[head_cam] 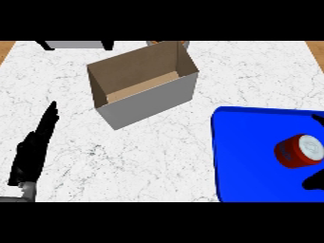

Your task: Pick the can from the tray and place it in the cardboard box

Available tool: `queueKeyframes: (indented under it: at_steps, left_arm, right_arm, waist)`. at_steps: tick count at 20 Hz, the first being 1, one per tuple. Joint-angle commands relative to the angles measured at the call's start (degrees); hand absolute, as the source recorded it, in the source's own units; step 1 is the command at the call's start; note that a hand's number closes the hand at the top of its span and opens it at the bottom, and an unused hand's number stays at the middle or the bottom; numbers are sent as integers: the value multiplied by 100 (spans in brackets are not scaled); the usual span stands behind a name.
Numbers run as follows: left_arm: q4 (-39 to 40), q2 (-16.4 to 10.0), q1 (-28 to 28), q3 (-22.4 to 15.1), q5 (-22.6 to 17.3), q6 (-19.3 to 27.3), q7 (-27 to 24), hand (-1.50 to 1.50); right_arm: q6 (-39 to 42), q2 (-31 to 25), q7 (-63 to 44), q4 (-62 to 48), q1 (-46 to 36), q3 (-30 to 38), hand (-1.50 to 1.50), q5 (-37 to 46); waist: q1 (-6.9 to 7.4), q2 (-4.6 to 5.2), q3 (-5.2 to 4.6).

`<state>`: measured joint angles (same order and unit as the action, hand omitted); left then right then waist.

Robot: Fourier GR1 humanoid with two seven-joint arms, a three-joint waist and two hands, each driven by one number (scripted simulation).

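A white marbled tabletop [157,156] is carrying everything. Along its far edge a grey object on black legs [73,44] is showing only partly, well apart from the rest. The cardboard box [150,102] is sitting near the middle, turned at an angle, with its top open and its brown inside showing nothing in it. Bare surface is lying between the box and the blue tray [248,161] at the right. The red can [299,151] is sitting on the tray near the right edge, its white top showing. The right robot hand [323,179] is spreading open to either side of the can, gripping nothing. The left robot hand [33,152] is lying at the left with straight fingers, holding nothing.
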<state>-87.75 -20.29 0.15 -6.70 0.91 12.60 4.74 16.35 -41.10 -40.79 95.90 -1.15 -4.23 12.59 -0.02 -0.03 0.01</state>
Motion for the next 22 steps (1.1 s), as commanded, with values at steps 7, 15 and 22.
queueKeyframes:
  at_steps: [7, 15, 22]
  left_arm:
    - [-44, 295, -13, 389, 307, -329, 3, 0]
    - [-552, 667, 96, 188, 798, -280, 492, 0]
    - [-58, 651, -117, 629, 797, -607, 167, 0]
  right_arm:
    - [249, 882, 357, -661, -363, 231, -150, 989]
    - [364, 1250, 564, -691, -311, 501, -150, 1315]
    - [757, 1180, 1115, -1136, -362, 906, -150, 1522]
  waist:
    - [15, 2, -1]
    - [12, 2, 0]
    - [6, 3, 0]
